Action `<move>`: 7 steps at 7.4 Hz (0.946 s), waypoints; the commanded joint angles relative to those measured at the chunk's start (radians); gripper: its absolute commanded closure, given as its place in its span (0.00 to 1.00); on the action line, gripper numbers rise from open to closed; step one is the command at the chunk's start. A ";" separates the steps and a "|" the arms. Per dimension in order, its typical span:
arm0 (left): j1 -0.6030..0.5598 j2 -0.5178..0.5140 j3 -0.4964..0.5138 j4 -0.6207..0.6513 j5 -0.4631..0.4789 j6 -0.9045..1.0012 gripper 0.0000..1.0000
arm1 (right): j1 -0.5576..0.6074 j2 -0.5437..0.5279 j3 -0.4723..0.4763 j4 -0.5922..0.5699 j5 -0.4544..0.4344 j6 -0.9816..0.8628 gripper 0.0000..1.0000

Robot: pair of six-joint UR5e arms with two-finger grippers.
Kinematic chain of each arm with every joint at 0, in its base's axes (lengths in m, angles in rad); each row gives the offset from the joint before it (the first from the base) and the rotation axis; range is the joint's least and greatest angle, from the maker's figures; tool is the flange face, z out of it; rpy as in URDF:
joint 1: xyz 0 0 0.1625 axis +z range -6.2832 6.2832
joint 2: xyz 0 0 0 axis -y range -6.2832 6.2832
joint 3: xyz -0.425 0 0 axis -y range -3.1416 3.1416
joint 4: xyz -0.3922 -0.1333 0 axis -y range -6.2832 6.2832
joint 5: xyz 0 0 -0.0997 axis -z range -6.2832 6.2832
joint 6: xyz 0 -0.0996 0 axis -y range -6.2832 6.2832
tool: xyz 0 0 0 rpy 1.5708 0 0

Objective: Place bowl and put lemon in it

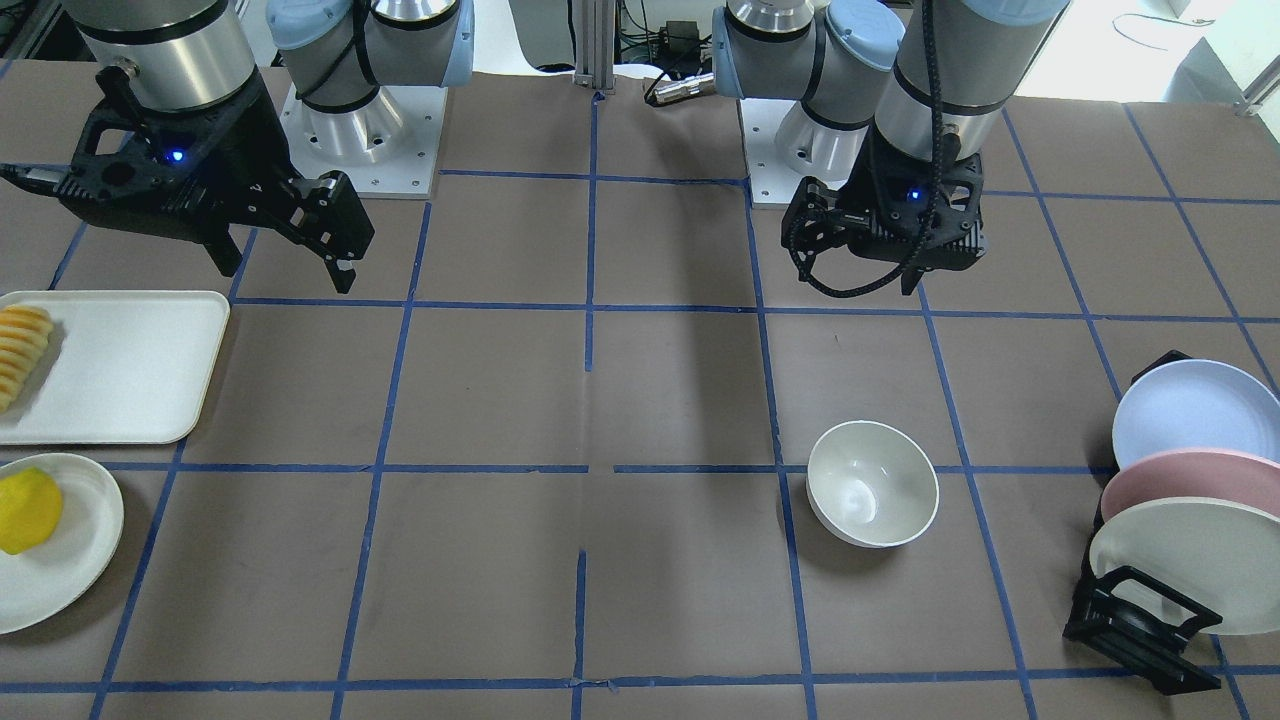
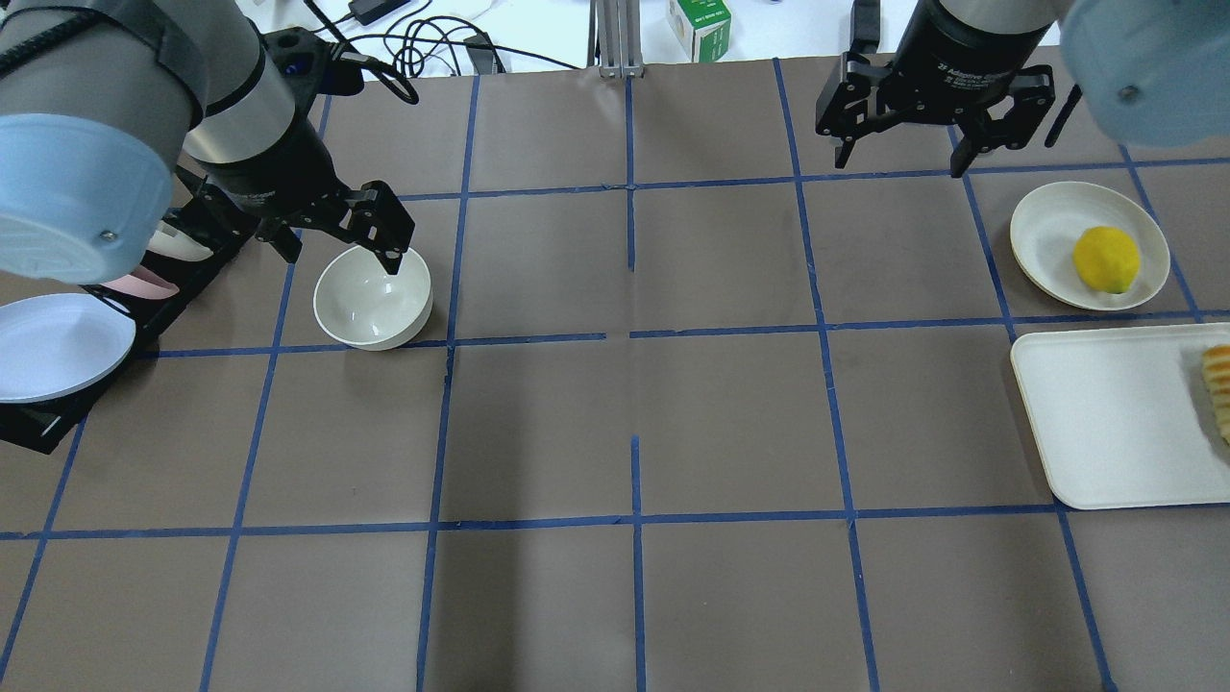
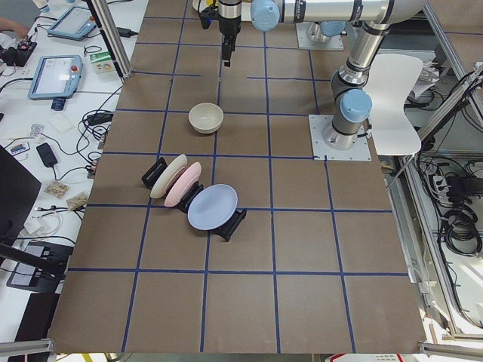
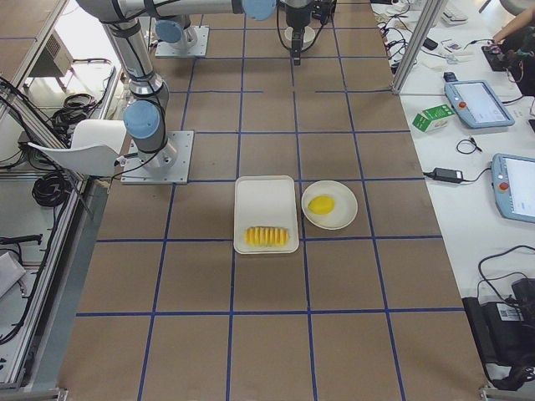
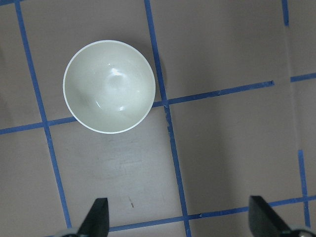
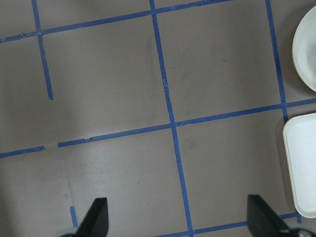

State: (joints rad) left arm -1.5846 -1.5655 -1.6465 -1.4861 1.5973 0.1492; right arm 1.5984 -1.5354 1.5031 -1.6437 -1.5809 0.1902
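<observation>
The off-white bowl (image 2: 373,298) stands upright and empty on the brown table; it also shows in the front view (image 1: 872,483) and the left wrist view (image 5: 109,86). My left gripper (image 2: 341,252) hangs open and empty well above the table, just off the bowl's rim. The yellow lemon (image 2: 1106,259) lies on a small white plate (image 2: 1052,226) at the far right; in the front view the lemon (image 1: 27,510) is at the left edge. My right gripper (image 2: 898,161) is open and empty, raised above bare table, left of the lemon's plate.
A white tray (image 2: 1115,413) with a ridged, golden-yellow piece of bread sits beside the lemon's plate. A black rack (image 1: 1140,620) holding three plates, blue, pink and cream, stands near the bowl on my left side.
</observation>
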 commanded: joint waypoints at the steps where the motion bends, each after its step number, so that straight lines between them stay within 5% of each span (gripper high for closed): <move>1: 0.002 0.001 -0.001 0.000 0.000 0.001 0.00 | 0.000 0.001 -0.001 -0.001 -0.001 -0.002 0.00; 5: -0.002 0.001 -0.004 -0.003 0.000 0.000 0.00 | -0.018 0.008 -0.012 -0.004 0.008 -0.044 0.00; 7: 0.003 -0.001 -0.004 0.004 -0.002 0.000 0.00 | -0.163 0.008 -0.027 0.021 -0.004 -0.211 0.00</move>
State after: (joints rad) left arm -1.5837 -1.5654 -1.6504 -1.4864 1.5965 0.1489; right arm 1.5286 -1.5275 1.4867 -1.6381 -1.5834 0.0745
